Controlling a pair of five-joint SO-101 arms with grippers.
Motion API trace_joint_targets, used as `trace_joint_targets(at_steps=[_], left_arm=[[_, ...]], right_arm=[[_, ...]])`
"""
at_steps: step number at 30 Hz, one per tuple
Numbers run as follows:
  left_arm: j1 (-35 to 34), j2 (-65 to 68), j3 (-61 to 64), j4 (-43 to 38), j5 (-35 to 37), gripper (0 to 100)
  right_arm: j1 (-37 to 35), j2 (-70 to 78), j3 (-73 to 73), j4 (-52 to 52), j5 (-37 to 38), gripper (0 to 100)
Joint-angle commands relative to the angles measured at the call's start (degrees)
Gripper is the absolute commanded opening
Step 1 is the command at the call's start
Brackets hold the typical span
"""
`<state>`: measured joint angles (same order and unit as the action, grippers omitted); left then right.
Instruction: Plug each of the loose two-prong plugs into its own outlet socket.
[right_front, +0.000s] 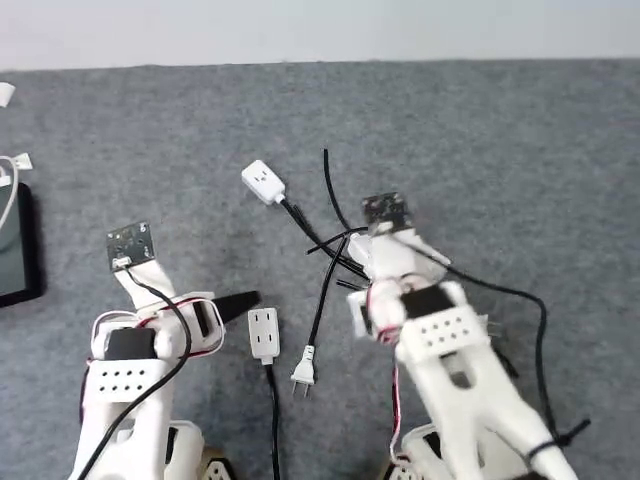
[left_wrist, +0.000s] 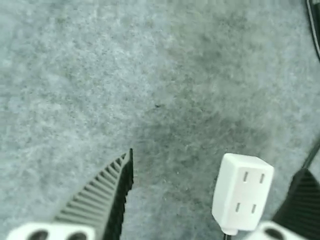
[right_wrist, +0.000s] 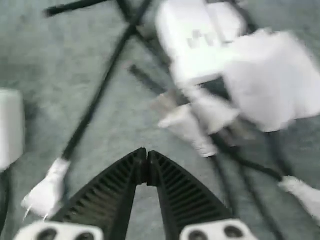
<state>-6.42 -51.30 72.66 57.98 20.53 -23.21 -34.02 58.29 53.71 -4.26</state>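
Two blurred plugs (right_wrist: 187, 127) amid tangled cords (right_wrist: 100, 95), outlet (left_wrist: 242, 192) with own cable (right_front: 273, 420) cut off

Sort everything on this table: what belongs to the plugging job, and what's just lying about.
Job:
- near outlet socket
- far outlet socket
- loose white plug
- blurred plugs in the cord tangle

Lying about:
- dark device at the table edge
- white scrap
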Motion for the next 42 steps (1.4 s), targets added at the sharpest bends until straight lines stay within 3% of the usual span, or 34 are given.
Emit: trace_joint_targets(at_steps=[1, 6, 20, 29, 34, 42], left_arm=[[-1.05, -0.88, 0.66, -1.41, -1.58, 45], [-0.70, -0.88, 0.84, -1.41, -4.31, 45], [-0.79, -0.88, 1.01, -2.81, -4.40, 44], [-0.97, -0.88, 1.01, -2.99, -4.40, 44], [-0.79, -0.88, 1.45, -3.08, -4.40, 44], [-0.70, -0.88, 1.45, -3.08, -4.40, 44]], right_arm=[[-10.51, -2.86, 2.29, -1.63, -0.79, 8.9], [-19.82, -0.04, 2.55, -5.05, -8.53, 14.4], [-26.51, 23.96, -14.77, 0.22, -17.93, 14.8], [-24.66, 27.56, -16.97, 0.22, -18.11, 14.3], [-24.57, 27.65, -16.97, -0.13, -17.76, 4.2], [-19.82, 27.21, -16.97, 0.13, -12.66, 0.6]])
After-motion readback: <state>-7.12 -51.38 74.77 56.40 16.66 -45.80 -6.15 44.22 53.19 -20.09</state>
